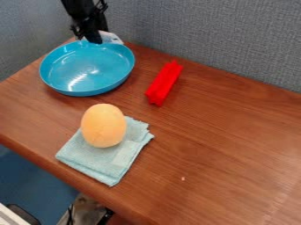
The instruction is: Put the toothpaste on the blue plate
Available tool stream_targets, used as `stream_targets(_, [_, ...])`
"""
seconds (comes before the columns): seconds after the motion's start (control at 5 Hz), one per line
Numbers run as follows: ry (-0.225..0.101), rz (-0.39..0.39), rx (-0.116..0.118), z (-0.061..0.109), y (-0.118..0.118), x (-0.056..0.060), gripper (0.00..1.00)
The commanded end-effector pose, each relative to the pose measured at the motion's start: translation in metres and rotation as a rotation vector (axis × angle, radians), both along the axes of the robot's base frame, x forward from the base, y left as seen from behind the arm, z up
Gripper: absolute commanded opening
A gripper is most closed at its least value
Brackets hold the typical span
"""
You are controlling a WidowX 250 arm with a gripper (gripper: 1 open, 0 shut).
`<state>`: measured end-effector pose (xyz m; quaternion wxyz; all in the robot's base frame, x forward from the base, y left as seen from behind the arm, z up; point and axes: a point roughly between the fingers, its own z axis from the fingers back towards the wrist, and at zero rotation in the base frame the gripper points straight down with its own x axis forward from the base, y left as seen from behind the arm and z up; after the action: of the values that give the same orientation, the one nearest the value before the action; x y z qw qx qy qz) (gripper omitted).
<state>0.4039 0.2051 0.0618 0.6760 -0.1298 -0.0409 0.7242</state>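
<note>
My gripper [93, 36], a dark arm coming down from the top edge, hangs over the far rim of the blue plate [70, 81]. It is shut on the toothpaste [112, 39], a small white tube that sticks out to the right of the fingers, just above the plate's back right edge. The plate is a round turquoise dish at the table's back left with nothing inside it. Dark and small in this view, the fingertips are hard to tell apart.
A long red bar [164, 82] lies to the right of the plate. An orange egg-shaped object [104, 125] rests on a pale teal folded cloth [108, 156] near the front edge. A grey wall stands behind the brown wooden table [223, 141].
</note>
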Motion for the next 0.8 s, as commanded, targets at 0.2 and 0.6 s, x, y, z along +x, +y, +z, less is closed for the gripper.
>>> stream_targets(0.2, [-0.063,0.045,0.057,0.01,0.02,0.017,0.0])
stream_targets(0.6, [-0.05,0.045,0.078,-0.004,0.02,0.019,0.0])
